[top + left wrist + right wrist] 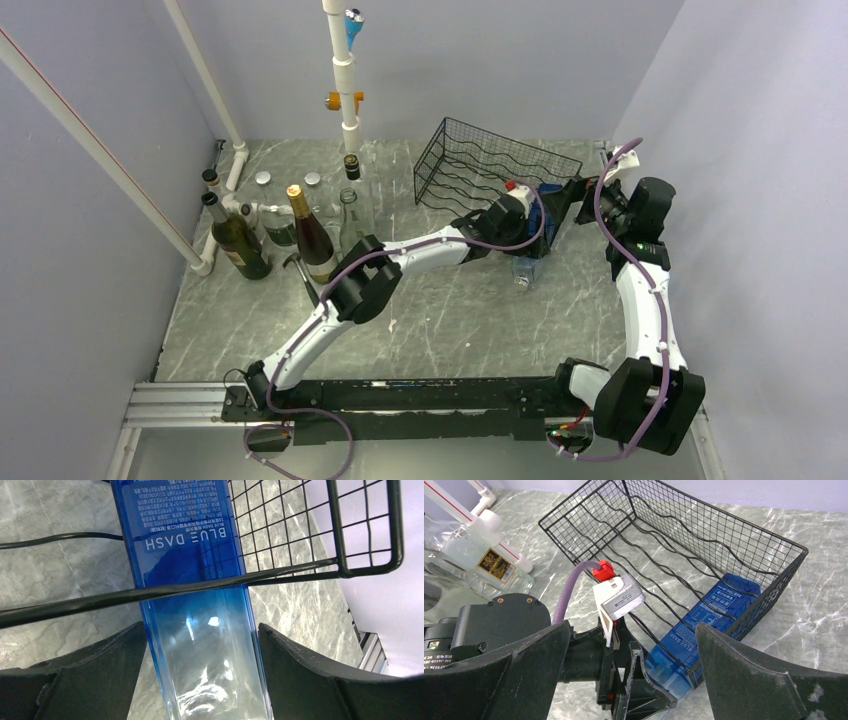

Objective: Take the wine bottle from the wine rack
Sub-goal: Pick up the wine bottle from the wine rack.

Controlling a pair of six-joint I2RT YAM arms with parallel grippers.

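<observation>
The wine rack [480,160] is a black wire rack at the back of the table; it also shows in the right wrist view [684,520]. The wine bottle [524,268], blue fading to clear and marked BLUE DASH, lies in the rack's right end with its clear end sticking out toward me. My left gripper [530,225] holds it there: in the left wrist view the gripper [201,625] has its fingers [100,670] pressed on the bottle [190,555] below a rack wire [350,530]. My right gripper [585,200] is open and empty beside the rack's right end, and its wrist view shows the bottle [704,615].
Several upright bottles [300,225] stand at the back left by a white pipe frame [345,80]. A clear labelled bottle [484,560] stands left of the rack. Walls close in on the left, back and right.
</observation>
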